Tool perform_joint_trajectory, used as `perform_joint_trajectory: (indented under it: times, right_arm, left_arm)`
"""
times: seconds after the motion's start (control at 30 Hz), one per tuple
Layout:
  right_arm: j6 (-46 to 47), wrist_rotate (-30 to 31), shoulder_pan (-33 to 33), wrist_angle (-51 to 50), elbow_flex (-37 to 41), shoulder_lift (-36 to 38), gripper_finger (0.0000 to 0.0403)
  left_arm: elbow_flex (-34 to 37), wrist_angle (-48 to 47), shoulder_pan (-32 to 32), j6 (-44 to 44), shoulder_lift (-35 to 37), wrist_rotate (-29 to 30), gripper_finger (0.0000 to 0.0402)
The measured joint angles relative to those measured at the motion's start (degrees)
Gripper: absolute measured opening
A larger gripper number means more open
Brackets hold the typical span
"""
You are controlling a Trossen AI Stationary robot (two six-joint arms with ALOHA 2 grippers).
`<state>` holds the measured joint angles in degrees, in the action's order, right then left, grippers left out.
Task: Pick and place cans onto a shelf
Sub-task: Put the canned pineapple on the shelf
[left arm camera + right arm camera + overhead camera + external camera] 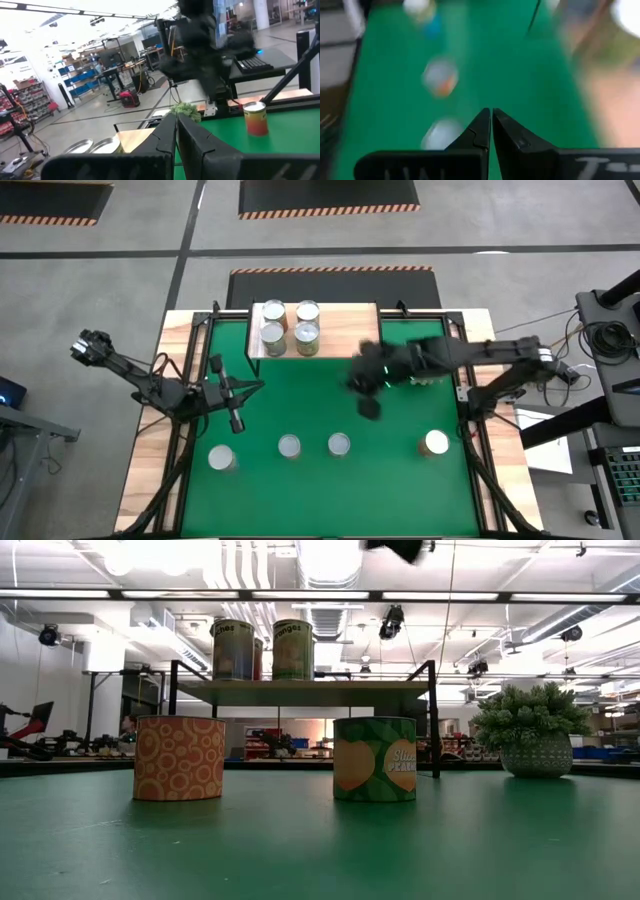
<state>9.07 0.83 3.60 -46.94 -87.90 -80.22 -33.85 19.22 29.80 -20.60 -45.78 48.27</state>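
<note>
Two cans stand nearest the low camera on the mat (300,405): an orange can (179,758) and a green can (375,759), both upright and apart. From above, four cans form a row along the mat's 6 o'clock side: first can (221,458), second can (289,446), third can (339,444) and fourth can (436,443). Four more already stand clustered on the shelf (365,315) at 12 o'clock, at its 9 o'clock end; its 3 o'clock part is bare.

Right gripper (369,409) hangs above the mat's centre, fingers pressed together and holding nothing; its arm is blurred, which suggests motion. Third can lies nearest it, toward 6 o'clock. Left gripper (236,423) is parked at 9 o'clock, likewise closed and empty. Plant (531,740) sits near the shelf's 3 o'clock leg.

Assessment: task appears half complete; step in hand is approach to a floor can. Recommendations: open the fingers fully before descending; centre over the silver top; straddle the can squarely; grip mid-body; lift vertically clear of neighbours. For placement, use the shelf's bare part and avoid nudging the stored four or the plant.
</note>
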Motion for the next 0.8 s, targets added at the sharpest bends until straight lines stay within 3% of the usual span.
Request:
perform_joint_trajectory:
  times: [0.13,0.27,0.47,0.63,0.8]
  right_arm:
    - [16.8,-6.4,7.0,-13.7,7.1,4.1,0.0009]
    - [38.8,-7.1,15.4,-25.7,14.0,8.5,0.0009]
    - [64.1,-6.9,26.1,-29.0,21.5,13.0,0.0010]
    - [71.8,-6.8,30.1,-29.0,24.8,13.5,0.0041]
    - [74.7,-6.8,30.4,-29.1,26.2,12.9,0.0122]
  left_arm:
    - [0.0,1.0,0.0,0.6,-0.7,0.1,0.0000]
    - [0.0,2.2,0.0,0.6,-1.2,0.1,0.0000]
    - [0.0,3.2,0.0,1.8,-1.4,0.2,0.0000]
    - [0.0,3.2,0.0,3.1,-1.4,0.2,0.0000]
    - [0.0,3.1,0.0,3.1,-1.4,0.2,0.0000]
